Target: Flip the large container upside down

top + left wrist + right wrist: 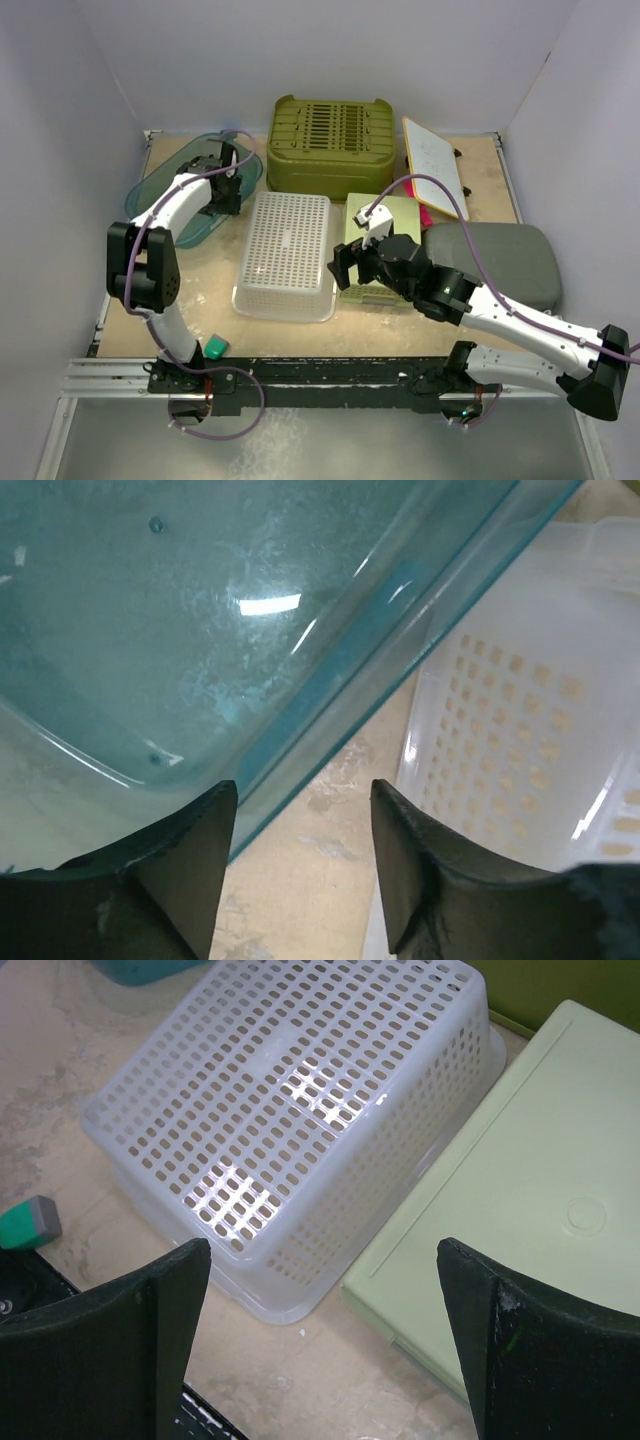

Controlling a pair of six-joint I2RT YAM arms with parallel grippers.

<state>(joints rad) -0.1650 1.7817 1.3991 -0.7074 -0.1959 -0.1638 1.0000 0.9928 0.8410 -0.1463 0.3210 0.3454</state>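
The large container, a white perforated basket, lies bottom up on its rim in the middle of the table. It also fills the right wrist view and the right side of the left wrist view. My right gripper hovers open just off the basket's near right corner, nothing between its fingers. My left gripper is at the far left, over the right edge of a clear teal tray. Its jaws stand apart astride the tray's rim, the left finger on the inner side.
An olive green crate stands behind the basket. A pale green flat box lies against the basket's right side. Farther right are a grey cushion and a white board. A small green block sits near the left arm's base.
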